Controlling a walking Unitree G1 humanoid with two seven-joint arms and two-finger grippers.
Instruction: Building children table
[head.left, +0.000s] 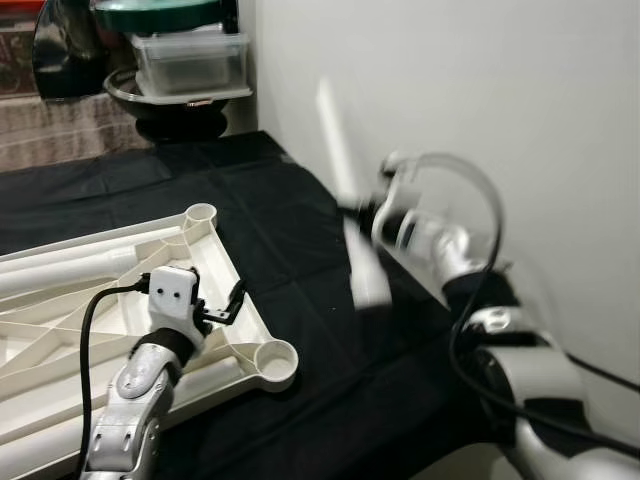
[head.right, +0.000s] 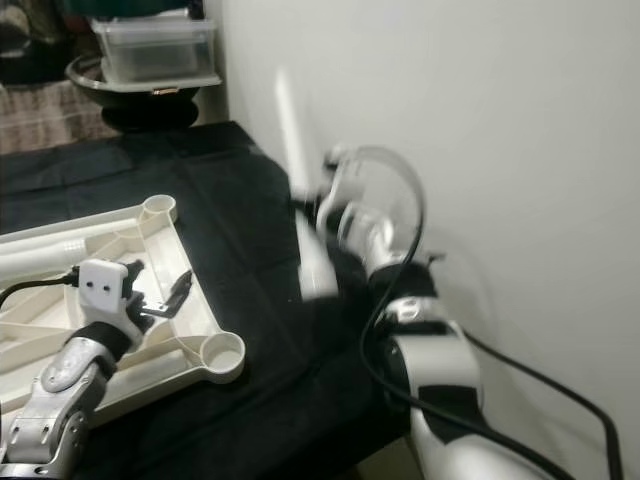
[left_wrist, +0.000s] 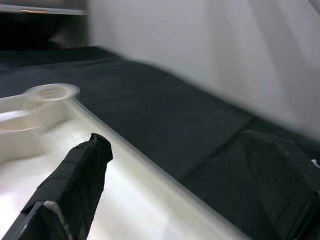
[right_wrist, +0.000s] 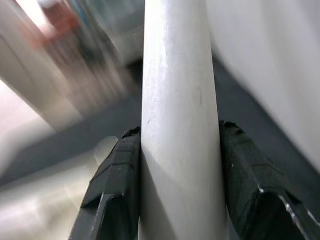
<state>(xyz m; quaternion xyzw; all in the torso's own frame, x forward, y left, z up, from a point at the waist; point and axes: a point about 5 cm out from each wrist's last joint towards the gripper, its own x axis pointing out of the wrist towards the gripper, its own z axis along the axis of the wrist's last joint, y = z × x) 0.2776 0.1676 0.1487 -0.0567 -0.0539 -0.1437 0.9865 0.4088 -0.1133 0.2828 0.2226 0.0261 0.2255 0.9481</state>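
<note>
A white plastic table top (head.left: 225, 262) lies upside down on the black cloth, with round leg sockets (head.left: 277, 357) at its corners. My left gripper (head.left: 232, 303) is open over the top's right rim, one finger (left_wrist: 75, 180) above the white plastic. My right gripper (head.left: 352, 211) is shut on a white table leg (head.left: 352, 200), held upright and blurred in the air near the wall. In the right wrist view the leg (right_wrist: 180, 125) sits squeezed between both black fingers (right_wrist: 112, 190).
Black cloth (head.left: 320, 330) covers the work surface. A white wall (head.left: 450, 90) runs close along the right. At the back stand a clear plastic box (head.left: 190, 60) on a dark round stand. A second white leg (head.left: 60, 272) lies inside the table top.
</note>
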